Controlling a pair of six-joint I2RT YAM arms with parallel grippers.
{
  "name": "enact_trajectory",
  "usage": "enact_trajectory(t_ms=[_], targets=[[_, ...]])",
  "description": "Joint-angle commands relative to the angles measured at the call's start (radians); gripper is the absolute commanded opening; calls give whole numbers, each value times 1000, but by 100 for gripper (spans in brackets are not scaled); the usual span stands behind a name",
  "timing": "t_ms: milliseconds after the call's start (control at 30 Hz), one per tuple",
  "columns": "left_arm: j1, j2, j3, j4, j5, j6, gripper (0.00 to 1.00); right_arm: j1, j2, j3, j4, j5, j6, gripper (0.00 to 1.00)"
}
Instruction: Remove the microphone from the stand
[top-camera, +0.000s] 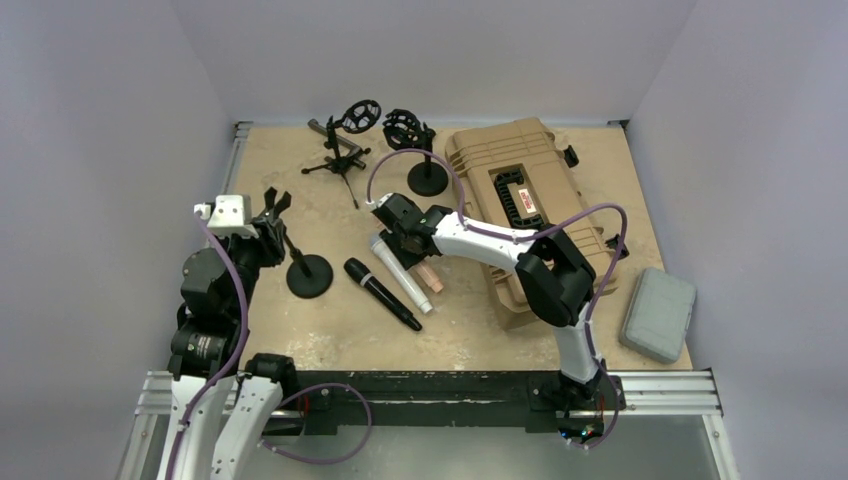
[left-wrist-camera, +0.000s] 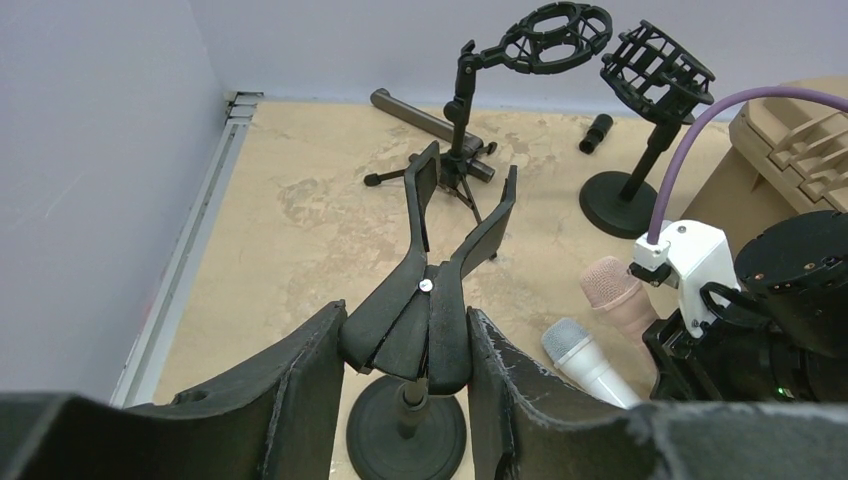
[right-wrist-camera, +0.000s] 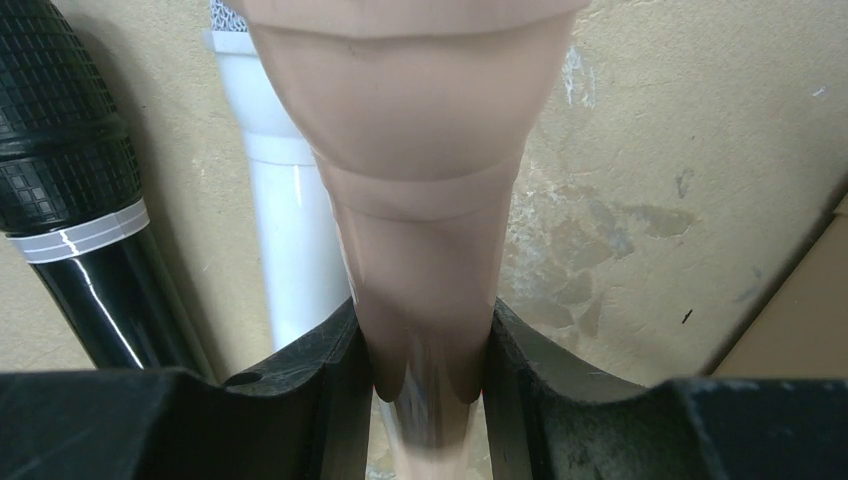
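Since the pink microphone (right-wrist-camera: 420, 150) is already out of the stand (top-camera: 308, 275), the main step looks done. The right gripper (right-wrist-camera: 425, 350) is pinching its body, fingers pressed on both sides. The mic sits low at table centre, just beside the white microphone (right-wrist-camera: 290, 230), with the black microphone (right-wrist-camera: 60, 150) on the white one's far side. Can't tell if it's resting on the table (top-camera: 300, 190) or just above it.

The left gripper (left-wrist-camera: 405, 340) is squeezed on the lower part of the stand's clip (left-wrist-camera: 430, 320). The clip's top arms are spread, nothing in them.

My guess at what's left: set the pink mic down, let go, release the clip.

Room:
- Right side is tight. The tan case (top-camera: 510, 200) is close behind the right arm, and the two mics crowd the other side.
- Up is the cleanest way out.
- The left arm is near the left wall; the stand's base could tip if the clip gets dragged.
- The tripod stand (top-camera: 345, 150) and shock-mount stand (top-camera: 420, 160) are at the back, the shock-mount one close behind the right gripper.
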Motion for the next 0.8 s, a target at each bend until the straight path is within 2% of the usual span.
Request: enact_trajectory(t_ms=[0,133,267,600,767], targets=[[3,-3,1,-6,15,-26,42,-12,-9,20,17,45,32,12],[3,-2,9,-12,18,-28,44,-19,3,-8,27,48,37,14],[3,2,35,-29,-4,-39,51,-21,0,-41,46,45,38,17],[3,25,151,-107,-48,-90,89,-21,23,-70,100,23,18,32],[3,72,340,-270,-250,-202,96,-21,11,-100,131,12,13,40]])
